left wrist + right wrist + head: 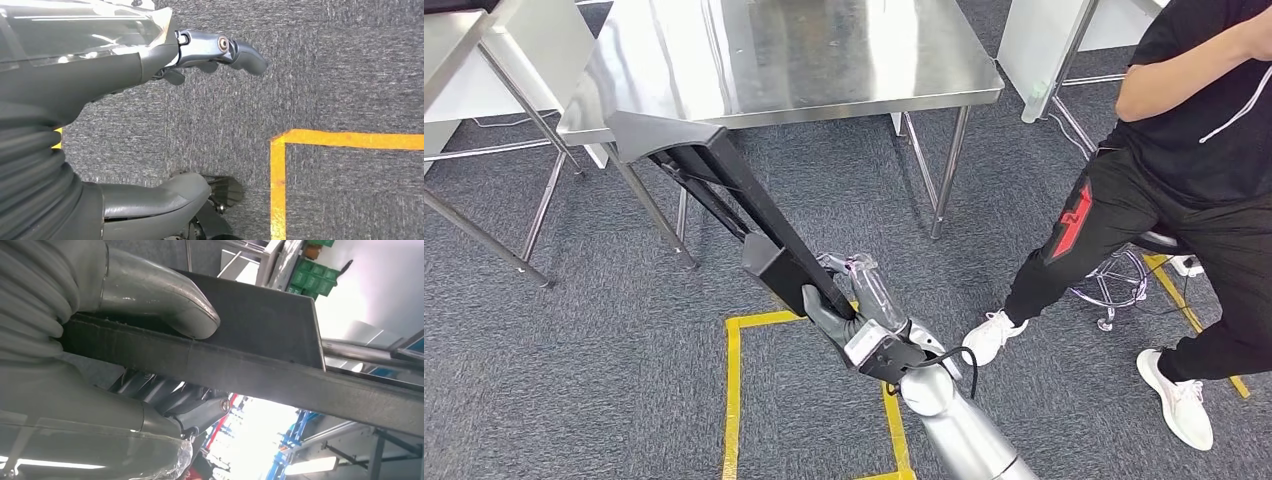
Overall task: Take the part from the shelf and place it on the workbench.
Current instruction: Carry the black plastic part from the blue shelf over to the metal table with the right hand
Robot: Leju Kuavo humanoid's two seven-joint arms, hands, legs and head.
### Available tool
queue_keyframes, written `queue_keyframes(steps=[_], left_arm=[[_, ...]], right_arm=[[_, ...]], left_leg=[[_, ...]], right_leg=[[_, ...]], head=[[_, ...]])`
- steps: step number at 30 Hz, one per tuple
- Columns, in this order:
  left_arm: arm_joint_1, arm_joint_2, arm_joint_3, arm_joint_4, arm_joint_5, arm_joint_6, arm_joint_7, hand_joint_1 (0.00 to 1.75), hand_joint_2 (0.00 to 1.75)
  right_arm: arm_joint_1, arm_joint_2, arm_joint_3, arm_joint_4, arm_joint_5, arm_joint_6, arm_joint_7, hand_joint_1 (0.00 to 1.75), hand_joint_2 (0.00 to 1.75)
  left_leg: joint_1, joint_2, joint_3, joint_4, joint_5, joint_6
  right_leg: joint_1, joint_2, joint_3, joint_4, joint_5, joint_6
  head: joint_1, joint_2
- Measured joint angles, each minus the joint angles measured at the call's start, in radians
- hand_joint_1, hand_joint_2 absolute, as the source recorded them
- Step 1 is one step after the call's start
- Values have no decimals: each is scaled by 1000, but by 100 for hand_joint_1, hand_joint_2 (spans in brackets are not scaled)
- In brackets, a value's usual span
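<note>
The right hand (849, 305) grips a long black part (724, 190), an angled bar with a flat plate at its far end, and carries it in the air; the near end sits in the hand, and the far end reaches up to the front edge of the steel workbench (824, 60), where the plate overlaps that edge in the head view. Whether the plate touches the bench top cannot be told. In the right wrist view the thick grey thumb (165, 300) lies pressed across the upper face of the part (260, 355), with the darker fingers (170, 395) wrapped beneath it, so the grip is firm on both sides. The silver right arm (964, 430) enters from the lower edge of the head view. The left hand (150, 130) appears in its own wrist view above grey carpet (350, 65); its fingers (240, 52) and thumb (160, 197) stand well apart with nothing between them, so it is open and holds nothing. Yellow floor tape (734, 390) marks a square on the carpet beneath the right arm, and the same tape (320, 140) shows under the left hand. A second steel table (454, 60) stands left of the workbench. A person in black clothes and white shoes (1184, 170) sits on a stool at the right, near the workbench corner, apart from the robot's arm.
</note>
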Motion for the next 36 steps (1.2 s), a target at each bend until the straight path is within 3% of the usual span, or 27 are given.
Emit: queue_keyframes(steps=[2,4,5,6,9,12,15,16,18,20,21,22,24,25,27,31,32,34,36], left_arm=[[-2,0,2,0,0,4,1,0,175],[-2,-2,4,0,0,10,2,0,175],[-1,-3,5,0,0,12,3,0,175],[-1,-4,7,0,0,13,4,0,175],[-1,-6,11,0,0,13,5,0,175],[-1,-6,11,0,0,13,5,0,175],[-4,-5,14,0,0,14,6,0,175],[-4,-5,16,0,0,14,7,0,175],[-6,-7,19,0,-1,14,8,0,175],[-7,-9,20,0,-3,14,10,0,175],[-7,-10,20,0,-4,14,11,0,175],[-6,-11,20,0,-5,13,12,0,175],[-5,-14,20,0,-5,13,13,0,175],[-5,-14,20,0,-6,13,14,0,175],[-6,-14,20,0,-7,13,14,0,175],[-6,-14,20,0,-7,13,15,0,175],[-7,-14,20,0,-7,13,14,0,175],[-6,-14,20,0,-8,13,15,0,175],[-4,-14,20,0,-9,13,15,0,175]], right_arm=[[-1,1,-1,0,0,0,0,175,175],[0,2,-1,0,0,-1,0,175,175],[1,2,-1,0,0,-1,0,175,175],[2,2,-1,0,0,-2,0,175,175],[3,3,-1,0,0,-2,0,175,175],[2,3,-1,0,0,-2,0,175,175],[0,5,-1,-1,0,-3,0,175,175],[-1,6,-1,-1,0,-3,0,175,175],[-2,5,-2,-3,0,-4,0,175,175],[2,2,-2,-3,0,-5,0,175,175],[4,0,-2,-3,0,-5,1,175,175],[5,-2,-2,-3,0,-5,1,175,175],[5,-5,-2,-3,0,-5,1,175,175],[5,-5,-2,-3,0,-5,1,175,175],[4,-6,-2,-3,0,-5,1,175,175],[4,-4,-2,-4,0,-5,1,175,175],[3,-3,-2,-4,0,-5,1,175,175],[3,-2,-2,-4,1,-5,0,175,175],[4,-2,-2,-4,1,-5,1,175,175]], left_leg=[[2,15,-41,84,-42,-5],[1,22,-119,219,-94,-6],[0,23,-151,266,-102,-3],[-2,23,-167,279,-91,3],[-10,23,-142,197,-17,24],[-11,22,-134,177,-4,28],[-31,28,-77,57,37,59],[-36,29,-47,5,49,71],[-35,28,-18,-29,45,77],[-32,23,-2,-40,40,76],[-32,21,1,-39,36,74],[-31,18,6,-39,32,71],[-29,13,18,-34,19,62],[-30,11,22,-30,11,56],[-32,8,26,-23,-2,45],[-26,11,20,-3,-23,27],[-24,14,3,33,-42,21],[-19,18,-64,158,-93,9],[-14,19,-132,257,-111,2]], right_leg=[[5,-1,6,-1,-4,-11],[13,-3,10,-1,-10,-19],[17,-4,12,-1,-12,-23],[22,-4,15,-1,-15,-27],[32,-3,26,-1,-21,-35],[33,-3,27,-1,-22,-36],[36,-5,38,-9,-30,-31],[37,-5,33,6,-41,-26],[36,-5,-17,98,-80,-18],[34,-4,-97,226,-117,-13],[32,-4,-119,249,-114,-6],[29,-4,-122,234,-95,5],[21,-5,-74,105,-23,28],[19,-5,-45,41,6,31],[19,-4,-13,-22,29,19],[16,-1,-2,-25,22,-12],[13,-2,3,-26,19,-18],[12,-3,12,-26,11,-30],[13,-3,19,-26,4,-34]], head=[[0,0],[0,0],[0,0],[0,0],[0,0],[0,0],[0,0],[1,0],[2,0],[2,0],[2,0],[2,0],[2,0],[2,0],[2,0],[0,0],[0,0],[-1,0],[0,0]])
